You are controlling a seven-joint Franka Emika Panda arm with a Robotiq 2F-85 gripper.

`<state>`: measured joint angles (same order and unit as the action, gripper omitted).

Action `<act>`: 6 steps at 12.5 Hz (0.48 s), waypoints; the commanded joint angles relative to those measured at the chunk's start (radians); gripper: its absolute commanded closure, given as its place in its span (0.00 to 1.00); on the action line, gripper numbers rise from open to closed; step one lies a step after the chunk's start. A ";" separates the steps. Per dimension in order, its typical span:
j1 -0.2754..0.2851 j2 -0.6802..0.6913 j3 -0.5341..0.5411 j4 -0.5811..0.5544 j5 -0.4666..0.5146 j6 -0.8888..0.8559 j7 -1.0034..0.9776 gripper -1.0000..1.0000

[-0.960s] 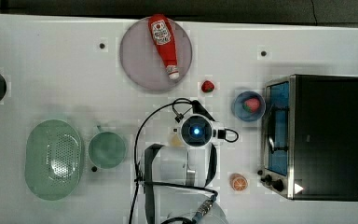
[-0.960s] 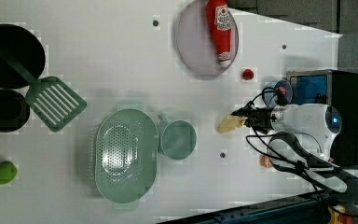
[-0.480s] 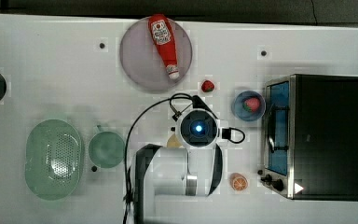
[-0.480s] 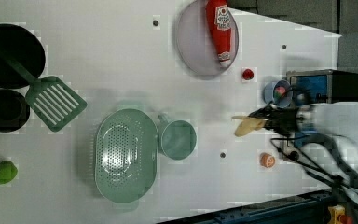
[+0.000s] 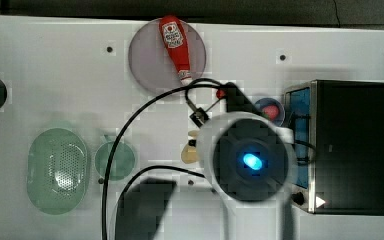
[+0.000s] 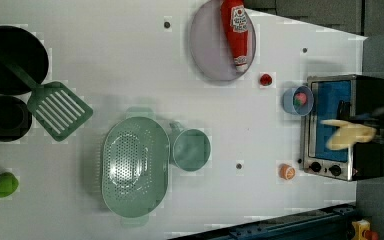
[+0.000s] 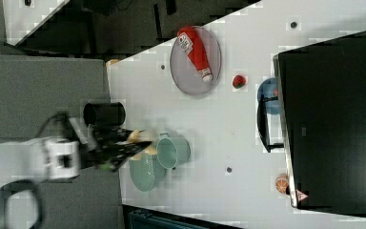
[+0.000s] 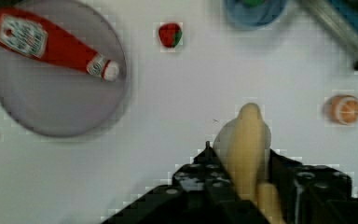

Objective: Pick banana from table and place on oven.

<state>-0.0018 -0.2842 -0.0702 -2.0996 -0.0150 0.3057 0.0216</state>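
**A:** Four views for you; start from the top view. What do you get?

**B:** You see the arm's round end with its blue light hanging over the worktop [image 5: 55, 75], just off the oven [image 5: 352, 145] on the top view's left. A bit of the banana [image 5: 190, 152] peeks out from under that round end on the top view's left side. The ketchup bottle [image 5: 176, 47] lies on the grey plate [image 5: 147, 65] further up.

**A:** And the left view?

**B:** There the banana [image 6: 349, 135] hangs in front of the oven's [image 6: 372, 95] blue glass door, clear of the worktop [image 6: 130, 60]. The dark tool reaches in from the left view's right edge and meets the banana's right end. The orange slice [image 6: 286, 171] sits on the worktop just beside the oven's knobs.

**A:** Right view?

**B:** You find the tool [image 7: 124, 145] far off on the right view's left, past the worktop's edge, with the banana [image 7: 140, 136] at its tip, above the green colander [image 7: 145, 174] and cup [image 7: 174, 151]. The oven [image 7: 333, 119] lies well apart on the right view's right.

**A:** Wrist view, then. How does the tool stand?

**B:** You see its jaws pinching the banana [image 8: 247, 149], which sticks out between them over the white worktop [image 8: 177, 93]. The strawberry [image 8: 169, 35] and orange slice [image 8: 345, 108] lie below on the surface.
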 commanded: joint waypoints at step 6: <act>-0.054 0.146 -0.294 0.146 -0.059 -0.053 -0.295 0.71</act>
<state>-0.0396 -0.1849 -0.3035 -1.9355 -0.0621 0.2617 -0.1445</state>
